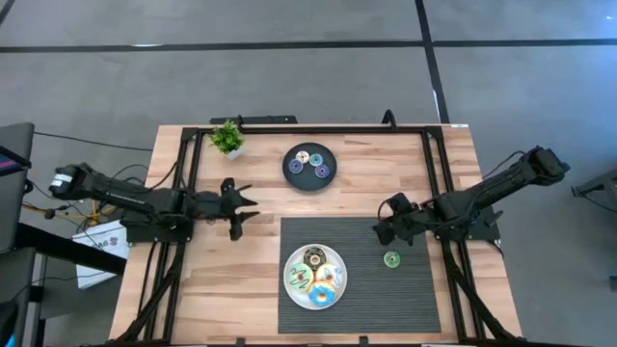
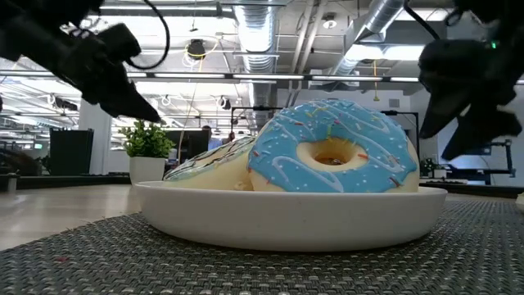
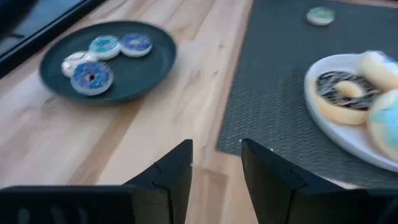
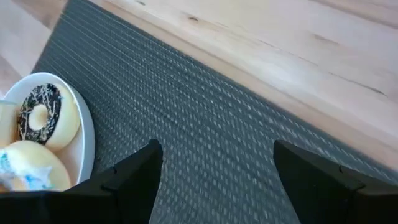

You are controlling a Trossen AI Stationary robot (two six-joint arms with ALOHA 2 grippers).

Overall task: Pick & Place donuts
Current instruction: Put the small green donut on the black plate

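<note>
- Four larger donuts [image 1: 314,277] crowd the white plate [image 1: 294,260] on the near part of the dark mat [image 1: 415,299]; the blue one [image 2: 332,147] leans up at the front.
- Four minis [image 1: 310,163] sit on the black plate [image 1: 291,172] farther back; a green mini [image 1: 391,258] lies alone on the mat, right of the white plate.
- Right gripper [image 1: 387,225] hovers by that green mini, fingers spread wide (nothing held).
- Left gripper [image 1: 246,207] waits over bare wood, left of both plates, fingers parted, empty.

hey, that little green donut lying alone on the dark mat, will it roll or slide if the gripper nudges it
The green mini donut lies flat on the ribbed mat, so it will probably slide rather than roll. The mat's weave likely adds some grip. It looks small and light, so a nudge from the open right gripper beside it may skid it away.
</note>
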